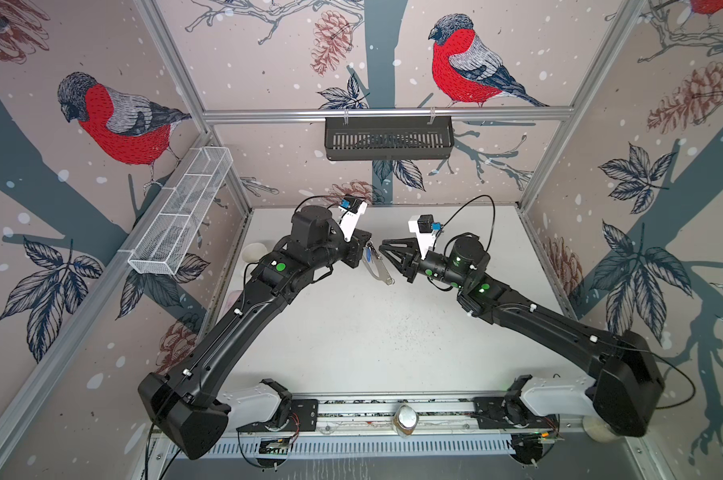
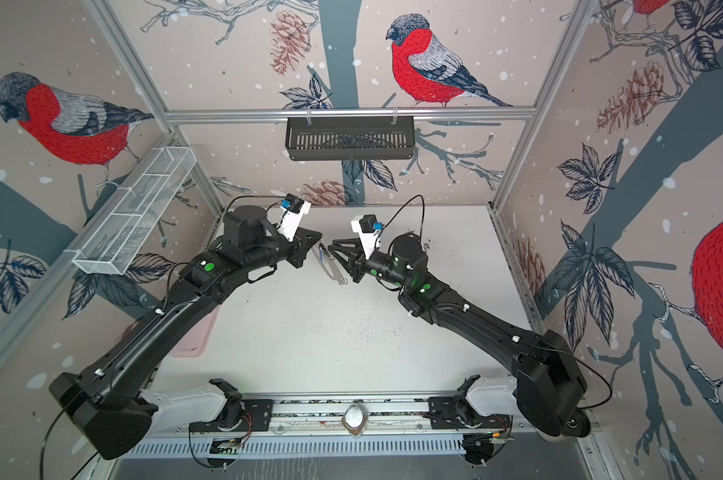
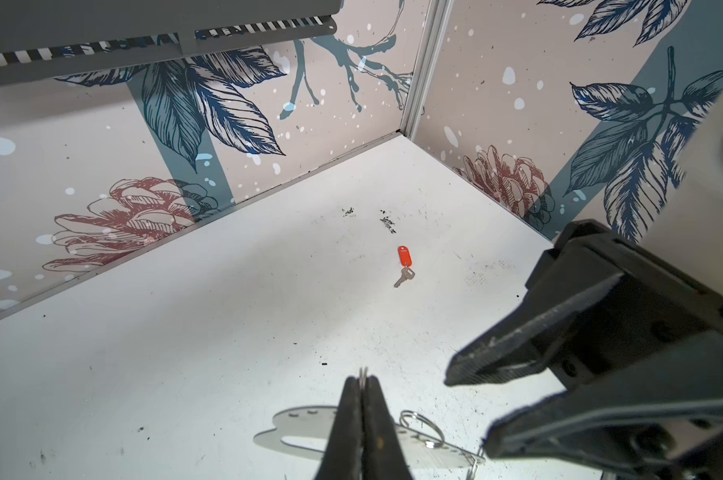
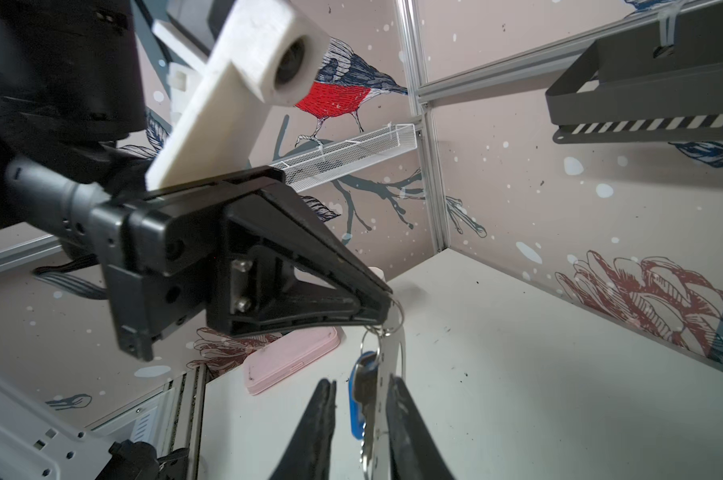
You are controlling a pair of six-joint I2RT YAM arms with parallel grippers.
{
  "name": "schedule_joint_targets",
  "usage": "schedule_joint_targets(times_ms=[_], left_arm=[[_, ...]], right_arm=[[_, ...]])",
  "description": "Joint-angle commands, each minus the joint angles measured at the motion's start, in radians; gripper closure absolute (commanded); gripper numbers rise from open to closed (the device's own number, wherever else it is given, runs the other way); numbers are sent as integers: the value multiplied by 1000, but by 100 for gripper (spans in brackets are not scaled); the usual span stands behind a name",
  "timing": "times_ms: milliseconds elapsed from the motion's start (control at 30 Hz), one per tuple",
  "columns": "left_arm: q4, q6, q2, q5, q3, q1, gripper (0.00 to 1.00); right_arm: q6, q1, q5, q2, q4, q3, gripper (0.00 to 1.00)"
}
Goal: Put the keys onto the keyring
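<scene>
The keyring [image 3: 301, 432] is a flat silver-grey plate with a long slot. It hangs above the table from my left gripper [image 3: 363, 378], which is shut on a thin wire loop at its top edge. In both top views it hangs between the two grippers [image 1: 379, 268] [image 2: 331, 266]. A key with a blue tag [image 4: 357, 399] hangs from a ring on the plate [image 4: 387, 358]. My right gripper [image 4: 362, 382] is open, its fingers still short of the blue tag and the plate. A key with a red tag [image 3: 404, 257] lies on the table farther back.
A pink flat case [image 4: 293, 357] lies on the table at the left side [image 2: 193, 332]. A black slotted basket [image 1: 389, 139] hangs on the back wall and a white mesh basket [image 1: 181, 216] on the left wall. A jar [image 1: 405, 420] stands on the front rail.
</scene>
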Motion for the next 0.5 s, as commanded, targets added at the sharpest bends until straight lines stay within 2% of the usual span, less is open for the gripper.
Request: schedule_joint_targets(times_ms=[0, 167, 467], left_arm=[[12, -23, -8, -14, 0, -13, 100], [10, -22, -5, -28, -1, -34, 100], [6, -20, -11, -55, -2, -45, 100]], right_arm=[[0, 11, 13, 24, 5, 21, 72], [6, 21, 3, 59, 10, 48, 72], [0, 26, 15, 75, -10, 54, 76]])
